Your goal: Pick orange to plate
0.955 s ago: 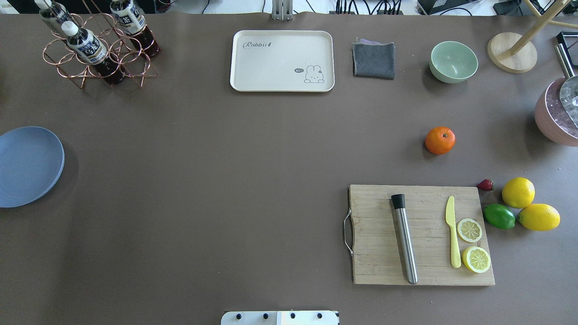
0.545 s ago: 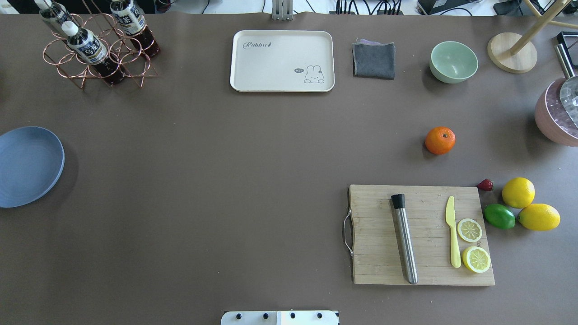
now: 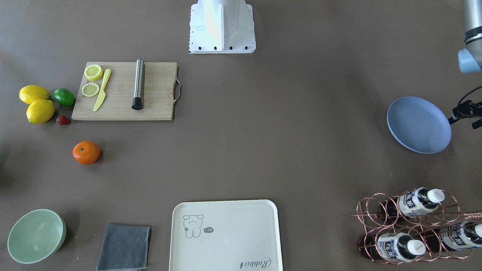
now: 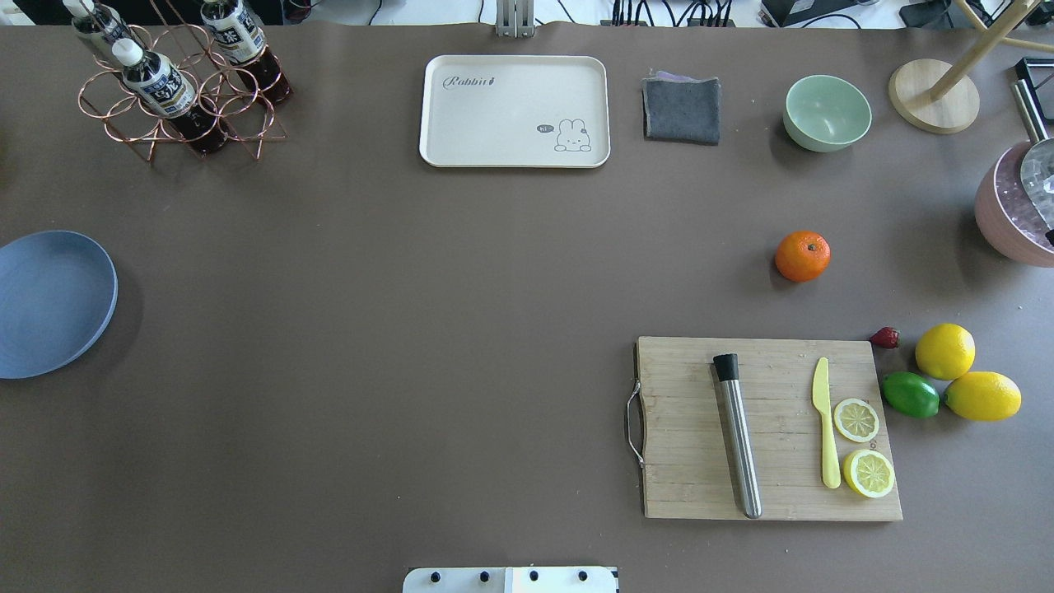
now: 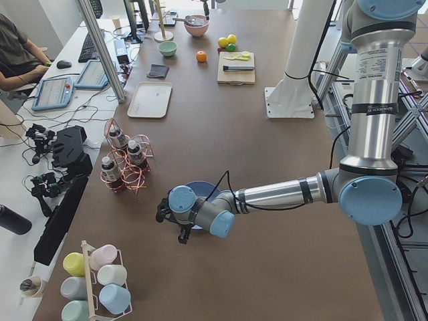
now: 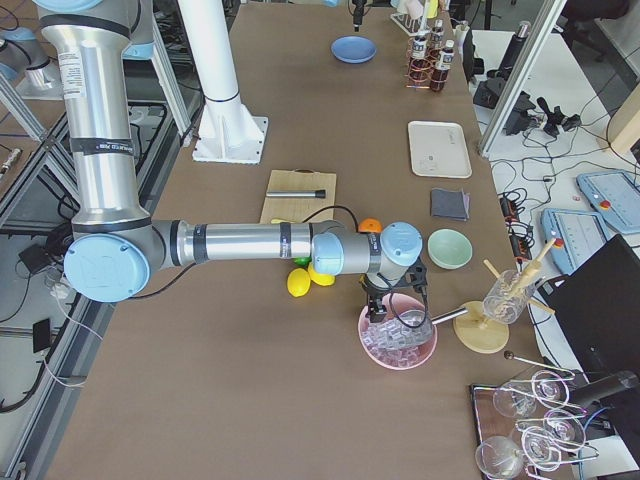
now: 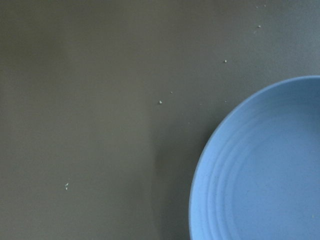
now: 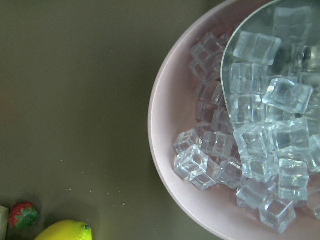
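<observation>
Orange (image 4: 802, 256) on table (image 4: 412, 329), right side, open room all round. Left gripper (image 5: 175, 224) hovers by plate (image 4: 49, 303), right gripper (image 6: 385, 305) over ice bowl (image 6: 398, 350). Both grippers' jaws are spread.

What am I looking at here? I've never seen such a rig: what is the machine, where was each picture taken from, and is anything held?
Two robot arms stand at a table, each ending in a two-finger hand. Two pictures look down on the table, one from behind the robot and one facing it; two look along it from either end; two come from cameras on the wrists. The left hand hangs by the blue plate, the right hand by a pink bowl of ice. The orange lies alone on the table, far from the plate. Also there: a board with a knife and lemon slices, lemons, a lime, a tray, a cloth, a green bowl and bottles in a rack. Nothing looks held; both hands are open.
</observation>
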{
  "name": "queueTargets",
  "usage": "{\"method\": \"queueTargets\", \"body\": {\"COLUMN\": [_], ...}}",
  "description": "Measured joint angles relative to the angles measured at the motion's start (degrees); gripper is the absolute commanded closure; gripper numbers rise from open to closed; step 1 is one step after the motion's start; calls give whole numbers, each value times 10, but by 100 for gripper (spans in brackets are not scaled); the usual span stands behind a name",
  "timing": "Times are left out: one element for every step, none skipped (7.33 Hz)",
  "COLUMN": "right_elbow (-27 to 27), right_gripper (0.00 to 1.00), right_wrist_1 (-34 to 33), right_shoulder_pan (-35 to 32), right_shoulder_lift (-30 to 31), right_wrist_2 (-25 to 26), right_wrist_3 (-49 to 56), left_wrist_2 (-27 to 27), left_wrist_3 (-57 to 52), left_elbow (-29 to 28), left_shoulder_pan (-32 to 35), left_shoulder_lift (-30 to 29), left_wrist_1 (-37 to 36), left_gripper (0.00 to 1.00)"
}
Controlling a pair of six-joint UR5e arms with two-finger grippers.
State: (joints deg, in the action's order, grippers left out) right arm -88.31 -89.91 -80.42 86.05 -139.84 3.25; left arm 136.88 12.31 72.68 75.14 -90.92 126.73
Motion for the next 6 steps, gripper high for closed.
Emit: {"method": "queueTargets", "body": {"right_elbow": [0, 1, 3, 4, 5, 5], "right_gripper": [0, 0, 0, 0, 0, 0], "right_wrist_1": [0, 0, 0, 0, 0, 0], "right_shoulder_pan": [2, 4, 7, 10, 13, 14], "right_shoulder_lift": [0, 0, -1, -3, -5, -6], "right_wrist_2": [1, 1, 2, 2, 3, 3], "right_wrist_3": [0, 0, 0, 0, 0, -1], "left_wrist_2": [-8, -18, -23, -25, -26, -26], "left_wrist_3": [4, 12, 18, 21, 22, 23], "left_elbow": [-9, -14, -17, -19, -23, -26], "left_shoulder_pan": [-11, -23, -31, -35, -36, -36], "left_shoulder_lift": [-12, -20, -24, -25, -26, -26], "left_wrist_1": [0, 1, 2, 5, 9, 11], "left_gripper": [16, 21, 31, 39, 46, 50]}}
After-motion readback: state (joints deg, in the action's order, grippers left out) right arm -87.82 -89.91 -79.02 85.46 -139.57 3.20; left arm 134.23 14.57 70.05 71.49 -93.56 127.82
